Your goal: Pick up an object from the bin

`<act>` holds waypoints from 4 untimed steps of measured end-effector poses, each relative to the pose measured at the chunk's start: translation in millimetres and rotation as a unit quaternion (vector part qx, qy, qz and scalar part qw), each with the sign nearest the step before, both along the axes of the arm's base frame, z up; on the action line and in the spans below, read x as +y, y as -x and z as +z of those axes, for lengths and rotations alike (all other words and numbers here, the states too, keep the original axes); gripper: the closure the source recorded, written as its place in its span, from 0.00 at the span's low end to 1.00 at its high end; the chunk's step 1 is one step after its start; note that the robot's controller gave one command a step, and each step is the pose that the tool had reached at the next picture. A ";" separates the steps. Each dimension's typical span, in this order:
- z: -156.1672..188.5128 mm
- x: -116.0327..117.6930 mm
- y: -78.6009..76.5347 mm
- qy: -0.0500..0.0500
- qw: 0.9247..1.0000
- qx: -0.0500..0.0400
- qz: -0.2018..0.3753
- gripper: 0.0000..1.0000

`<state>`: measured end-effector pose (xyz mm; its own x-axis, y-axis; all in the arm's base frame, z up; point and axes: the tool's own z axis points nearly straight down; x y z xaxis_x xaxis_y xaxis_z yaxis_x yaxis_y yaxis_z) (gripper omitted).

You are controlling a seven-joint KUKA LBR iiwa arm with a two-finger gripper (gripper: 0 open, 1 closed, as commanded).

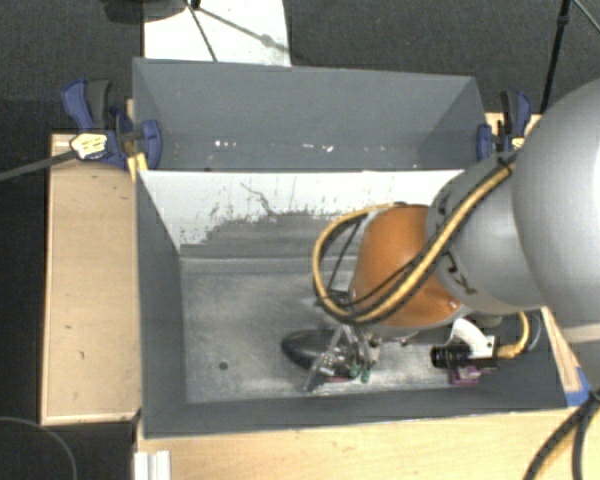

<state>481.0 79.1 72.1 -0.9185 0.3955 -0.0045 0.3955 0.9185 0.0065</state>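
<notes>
- The tool (338, 366) is low over the floor of the grey bin (230, 298), close to the bin's front wall, which is the lower one in the camera view, and about midway along it.
- Whether the tool is open or closed cannot be told. Its tip is a tangle of small dark and pale parts with a speck of green, and the orange cover (400, 258) and looped cables (325, 258) crowd it from above.
- The thing nearest the tool is a dark oval thing (302, 346), flat on the bin floor and touching or just beside the tool's tip, on the side toward the bin's left wall.
- Its long axis runs roughly along the front wall, so its near end points at the tool.
- Nothing can be seen gripped, so I would not call the dark oval thing held.
- A small black, white and purple thing (458, 358) lies toward the front right corner, under the arm. It may be a loose thing or part of the robot; I cannot tell which.
- Judgement: the coming move turns on a small shift toward the left wall, to bring the tool squarely over the oval's short width and not its end.
- The rest of the floor toward the left and back walls looks bare, so little stands in the way there.
</notes>
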 end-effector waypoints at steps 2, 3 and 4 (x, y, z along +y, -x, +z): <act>2.6 0.9 -2.5 0.001 1.000 -0.001 -0.003 1.00; 35.1 1.3 -3.3 0.001 1.000 0.001 -0.004 1.00; 75.8 1.5 -4.2 0.001 1.000 0.001 -0.003 1.00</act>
